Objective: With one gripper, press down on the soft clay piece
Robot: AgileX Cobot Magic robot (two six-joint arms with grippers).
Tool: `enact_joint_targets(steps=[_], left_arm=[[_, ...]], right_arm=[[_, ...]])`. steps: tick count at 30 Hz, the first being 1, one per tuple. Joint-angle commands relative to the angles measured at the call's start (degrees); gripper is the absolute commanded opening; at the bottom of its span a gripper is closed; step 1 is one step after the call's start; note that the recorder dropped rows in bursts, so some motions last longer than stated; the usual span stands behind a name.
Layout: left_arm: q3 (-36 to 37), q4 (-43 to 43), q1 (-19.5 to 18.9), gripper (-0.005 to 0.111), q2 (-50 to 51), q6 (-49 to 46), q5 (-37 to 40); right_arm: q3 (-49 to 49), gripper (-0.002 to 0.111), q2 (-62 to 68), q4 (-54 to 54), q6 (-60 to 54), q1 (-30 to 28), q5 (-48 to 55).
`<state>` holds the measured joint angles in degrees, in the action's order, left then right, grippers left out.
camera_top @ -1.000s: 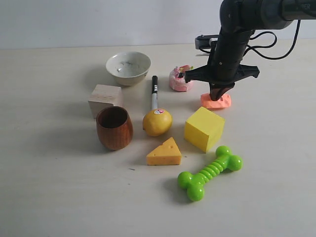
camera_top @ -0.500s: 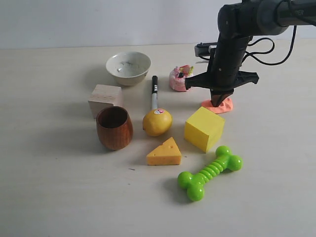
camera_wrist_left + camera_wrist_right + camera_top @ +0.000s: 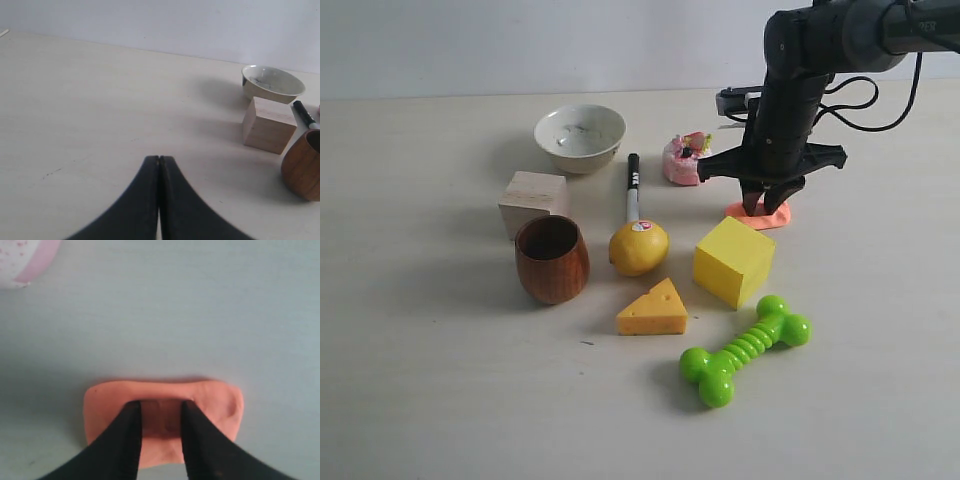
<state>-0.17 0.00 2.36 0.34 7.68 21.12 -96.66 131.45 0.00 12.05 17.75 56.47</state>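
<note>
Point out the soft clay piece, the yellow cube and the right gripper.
soft clay piece [image 3: 216, 407]: right wrist view, bare end beside the fingers.
yellow cube [image 3: 734, 240]: exterior view, top face.
right gripper [image 3: 761, 208]: exterior view, midway between its fingertips, just above the clay.

The soft clay piece [image 3: 776, 217] is seen as a thin salmon-orange slab, roughly rectangular, with rounded, uneven edges. It is laid flat in the far right part of the scene. The right gripper [image 3: 766, 207], black with a horizontal crossbar and looping cables, is held upright directly over it, pointed straight down. Its two narrow, pointed fingers [image 3: 125, 440] are kept slightly apart, and both tips are set on the clay's upper face. Between them the surface appears slightly pressed in.
</note>
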Motion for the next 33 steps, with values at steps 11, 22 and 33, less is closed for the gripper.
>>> enact_joint_targets(steps=[11,22,33], left_arm=[[0.2,-0.6,-0.1,0.0,-0.3,-0.1,-0.2],[0.2,-0.6,-0.1,0.0,-0.3,-0.1,-0.2],[0.2,-0.6,-0.1,0.0,-0.3,-0.1,-0.2]], right_arm=[[-0.3,0.003,-0.5,1.2,-0.5,0.2,-1.2],[-0.4,0.008,-2.7,0.0,-1.5,0.2,-2.4],[0.7,0.0,-7.0,-4.9,3.5,0.2,-1.5]])
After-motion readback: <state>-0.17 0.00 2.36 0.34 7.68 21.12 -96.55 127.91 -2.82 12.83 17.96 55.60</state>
